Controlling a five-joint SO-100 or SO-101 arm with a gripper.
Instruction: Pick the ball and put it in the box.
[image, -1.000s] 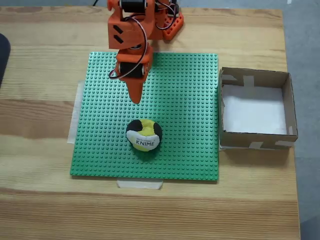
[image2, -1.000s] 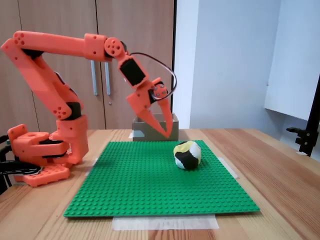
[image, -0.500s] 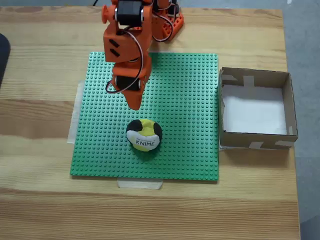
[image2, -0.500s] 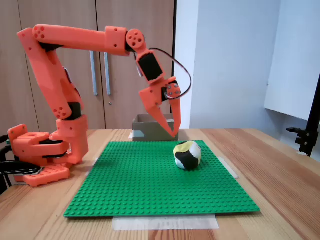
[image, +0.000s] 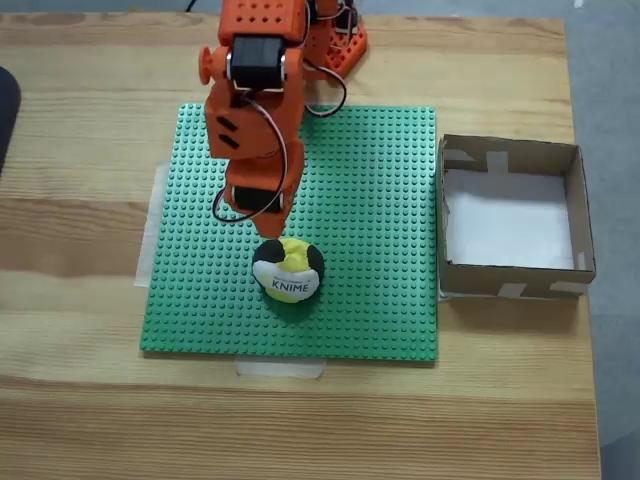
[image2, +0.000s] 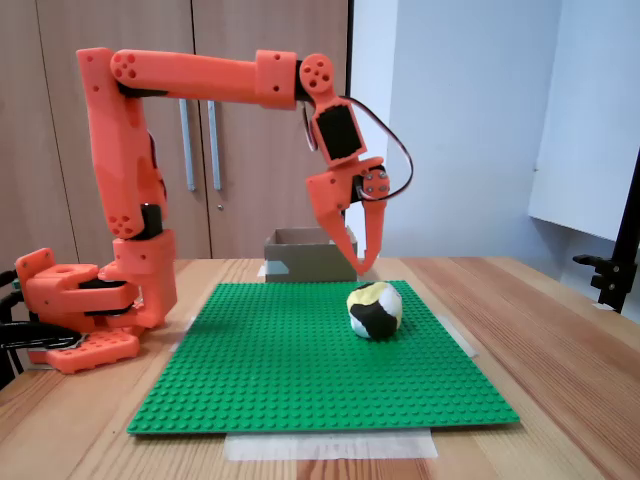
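Note:
The ball (image: 288, 272) (image2: 374, 310), yellow, black and white with "KNIME" on a white panel, rests on the green studded baseplate (image: 370, 200) (image2: 270, 370). My orange gripper (image: 268, 233) (image2: 362, 268) hangs just above the ball and slightly toward the arm's base. It points down, its fingers meet at a tip, and it holds nothing. The box (image: 510, 285) (image2: 298, 262), brown cardboard with a white bottom, stands off the plate's right edge in a fixed view from above and behind the plate in a fixed view from the side.
The arm's orange base (image2: 85, 310) sits at the table's far end in a fixed view from above. Bare wooden table (image: 80, 250) surrounds the baseplate, and tape strips (image: 280, 368) hold the plate's edges.
The arm has stretched out over the plate, carrying the shut gripper from the plate's middle to just above the ball. Ball and box have not moved.

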